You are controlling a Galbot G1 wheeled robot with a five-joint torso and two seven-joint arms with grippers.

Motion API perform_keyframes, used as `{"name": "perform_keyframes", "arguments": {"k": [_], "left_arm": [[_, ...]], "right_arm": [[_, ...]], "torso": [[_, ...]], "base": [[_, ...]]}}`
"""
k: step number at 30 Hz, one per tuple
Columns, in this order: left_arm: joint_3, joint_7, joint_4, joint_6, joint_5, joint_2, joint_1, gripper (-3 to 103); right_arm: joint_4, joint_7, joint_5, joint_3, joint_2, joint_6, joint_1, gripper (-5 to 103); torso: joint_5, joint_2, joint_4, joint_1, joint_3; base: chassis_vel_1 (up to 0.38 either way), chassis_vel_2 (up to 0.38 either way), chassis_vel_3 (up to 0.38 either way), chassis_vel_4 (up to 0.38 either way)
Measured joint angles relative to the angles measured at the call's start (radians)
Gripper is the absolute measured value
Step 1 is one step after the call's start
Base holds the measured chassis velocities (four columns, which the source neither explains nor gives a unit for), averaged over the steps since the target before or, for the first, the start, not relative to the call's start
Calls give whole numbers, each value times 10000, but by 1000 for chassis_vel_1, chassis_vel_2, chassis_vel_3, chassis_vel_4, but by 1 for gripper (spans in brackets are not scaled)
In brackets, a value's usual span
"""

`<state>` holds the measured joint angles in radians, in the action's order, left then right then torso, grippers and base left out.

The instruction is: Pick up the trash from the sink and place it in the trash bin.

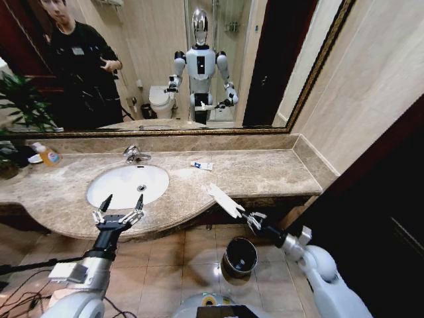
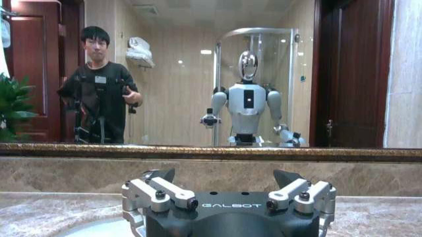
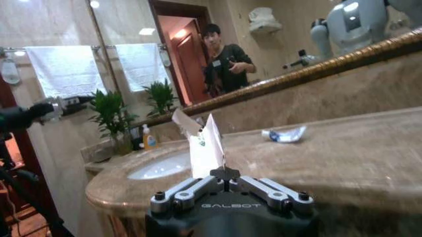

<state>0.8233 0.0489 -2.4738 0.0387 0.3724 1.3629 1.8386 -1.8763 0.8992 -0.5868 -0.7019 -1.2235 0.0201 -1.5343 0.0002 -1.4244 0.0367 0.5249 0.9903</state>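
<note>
Carrying a white sachet toward the bin.

Right gripper (image 1: 246, 216) clamped on white sachet (image 1: 225, 201), just off the desk's (image 1: 265, 173) near edge, above trash bin (image 1: 240, 256); needs lowering over its rim. Left gripper (image 1: 119, 212) spread apart, near sink (image 1: 127, 185).

Silver-grey arms (image 1: 318, 262) end in black wrists marked GALBOT — each pincer (image 2: 228, 190) silver-linked, black-tipped, dark-screwed.
</note>
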Motion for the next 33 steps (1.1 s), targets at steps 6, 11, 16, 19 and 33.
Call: {"name": "perform_keyframes", "arguments": {"k": [6,11,16,19,33], "left_arm": [[0,0,0,0,1,0,0,100],[0,0,0,0,1,0,0,100],[0,0,0,0,0,0,0,100],[1,0,0,0,0,0,0,100],[0,0,0,0,0,0,0,100]], "right_arm": [[765,-297,167,147,-333,-555,-227,0],[1480,-456,467,300,-561,-841,-246,0],[2475,-729,605,520,-592,-1253,-292,0],[3213,-852,656,620,-586,-1463,-197,0],[6333,-4256,880,1680,-605,-2050,827,0]], "torso": [[-2,1,0,2,1],[-2,2,1,1,1],[-2,2,0,2,1],[-1,2,0,1,1],[-3,2,1,1,1]], "base": [[0,0,0,0],[0,0,0,0],[0,0,0,0],[0,0,0,0],[0,0,0,0]]}}
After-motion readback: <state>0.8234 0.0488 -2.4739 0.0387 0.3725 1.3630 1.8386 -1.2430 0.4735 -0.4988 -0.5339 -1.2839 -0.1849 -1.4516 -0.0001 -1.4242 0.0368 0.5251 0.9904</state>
